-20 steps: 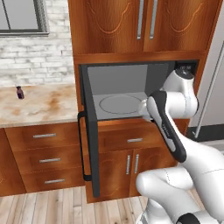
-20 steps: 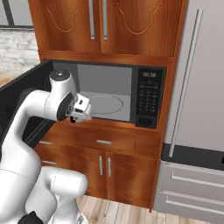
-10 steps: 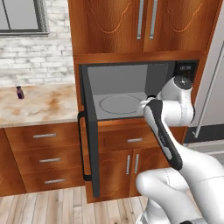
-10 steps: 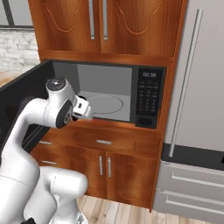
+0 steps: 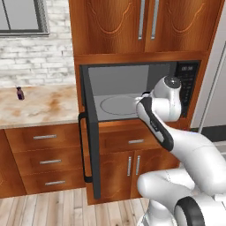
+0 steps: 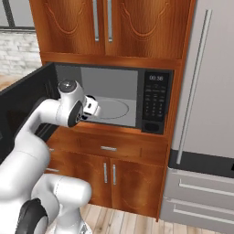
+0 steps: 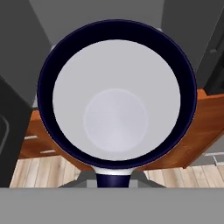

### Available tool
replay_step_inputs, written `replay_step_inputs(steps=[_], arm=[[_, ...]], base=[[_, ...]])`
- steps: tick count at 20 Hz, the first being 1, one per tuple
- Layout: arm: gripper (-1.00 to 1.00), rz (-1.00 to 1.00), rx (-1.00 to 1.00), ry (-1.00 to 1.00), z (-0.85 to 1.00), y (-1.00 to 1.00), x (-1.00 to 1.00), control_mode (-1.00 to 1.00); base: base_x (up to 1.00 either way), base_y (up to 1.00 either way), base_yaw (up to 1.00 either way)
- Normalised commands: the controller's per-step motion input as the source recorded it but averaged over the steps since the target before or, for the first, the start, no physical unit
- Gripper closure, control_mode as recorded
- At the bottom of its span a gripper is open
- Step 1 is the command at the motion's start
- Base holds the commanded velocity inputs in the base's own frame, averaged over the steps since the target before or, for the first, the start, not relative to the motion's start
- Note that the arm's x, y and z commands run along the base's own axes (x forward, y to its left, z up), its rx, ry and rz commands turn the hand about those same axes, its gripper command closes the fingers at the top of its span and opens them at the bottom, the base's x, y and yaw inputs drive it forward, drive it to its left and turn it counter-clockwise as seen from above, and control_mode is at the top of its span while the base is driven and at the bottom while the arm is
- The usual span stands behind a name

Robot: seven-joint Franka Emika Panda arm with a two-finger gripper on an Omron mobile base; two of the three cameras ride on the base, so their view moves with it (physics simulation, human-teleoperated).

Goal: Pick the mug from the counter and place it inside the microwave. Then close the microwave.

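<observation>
Reaching forward from the base, the arm is bent at the elbow, its hand held at the open front of the microwave (image 5: 132, 95) above the turntable's near edge. The gripper (image 7: 113, 177) is closed on the mug (image 7: 116, 111), whose white bowl with dark blue rim is seen from above, held off the counter (image 5: 39, 108).

Microwave (image 5: 132, 88) cavity stood open, turntable (image 5: 120, 106) bare; door (image 5: 89, 145) swung out left, flanking the approach.
</observation>
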Motion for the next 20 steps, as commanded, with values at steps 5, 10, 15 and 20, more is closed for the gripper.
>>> replay_step_inputs(steps=[5,10,15,20], arm=[[1.0,0.0,0.0,0.03,-0.24,0.0,0.37,-1.0],[1.0,0.0,0.0,0.03,-0.33,0.0,0.25,-1.0],[1.0,0.0,0.0,0.0,-0.02,0.0,0.18,-1.0],[1.0,0.0,0.0,0.03,-0.03,0.0,0.32,-1.0]], base=[[0.0,0.0,0.0],[0.0,0.0,0.0],[0.0,0.0,0.0],[0.0,0.0,0.0]])
